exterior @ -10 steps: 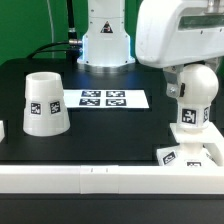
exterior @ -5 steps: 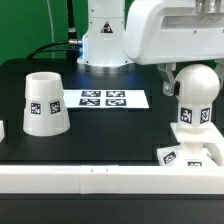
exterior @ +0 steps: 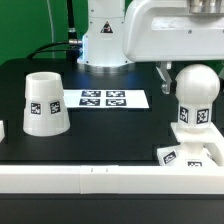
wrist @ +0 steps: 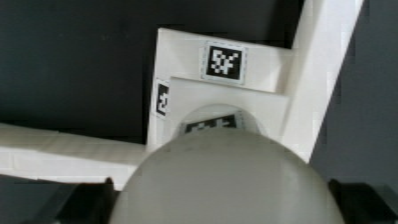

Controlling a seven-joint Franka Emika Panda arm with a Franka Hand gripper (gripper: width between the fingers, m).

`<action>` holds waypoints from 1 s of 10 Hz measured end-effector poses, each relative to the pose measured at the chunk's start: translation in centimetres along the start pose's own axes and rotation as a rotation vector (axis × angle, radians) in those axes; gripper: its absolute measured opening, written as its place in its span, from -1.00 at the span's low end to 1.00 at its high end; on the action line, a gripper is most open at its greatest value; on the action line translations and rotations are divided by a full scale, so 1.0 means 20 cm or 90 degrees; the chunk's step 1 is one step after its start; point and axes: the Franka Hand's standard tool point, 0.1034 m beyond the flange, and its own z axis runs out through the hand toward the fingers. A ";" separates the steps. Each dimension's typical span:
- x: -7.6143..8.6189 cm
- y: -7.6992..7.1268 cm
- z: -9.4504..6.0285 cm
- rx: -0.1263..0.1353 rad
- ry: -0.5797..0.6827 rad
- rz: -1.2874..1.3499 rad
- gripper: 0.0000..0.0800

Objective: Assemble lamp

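Note:
The round bulb (exterior: 198, 88) stands upright on its neck over the flat square base (exterior: 186, 156) at the exterior view's right front. My gripper (exterior: 197, 80) reaches down from above and is shut on the bulb's round head; one dark finger (exterior: 166, 75) shows beside it. In the wrist view the bulb (wrist: 222, 180) fills the space between the two dark fingers of the gripper (wrist: 217, 197), and the tagged base (wrist: 222, 65) lies below it. The neck looks seated in the base. The tapered shade (exterior: 44, 103) stands alone at the exterior view's left.
The marker board (exterior: 105, 99) lies flat mid-table. A long white border bar (exterior: 100, 178) runs along the front edge and also shows in the wrist view (wrist: 329, 90). The robot's pedestal (exterior: 105, 40) stands at the back.
The arm's white body has turned in place above the bulb. The bulb has shifted slightly right and its neck tag has turned a little.

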 end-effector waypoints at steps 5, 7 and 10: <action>0.00 0.00 0.01 0.039 -0.019 0.335 0.44; -0.01 0.00 0.01 0.050 -0.031 0.434 0.44; 0.00 0.00 0.01 0.062 -0.043 0.544 0.44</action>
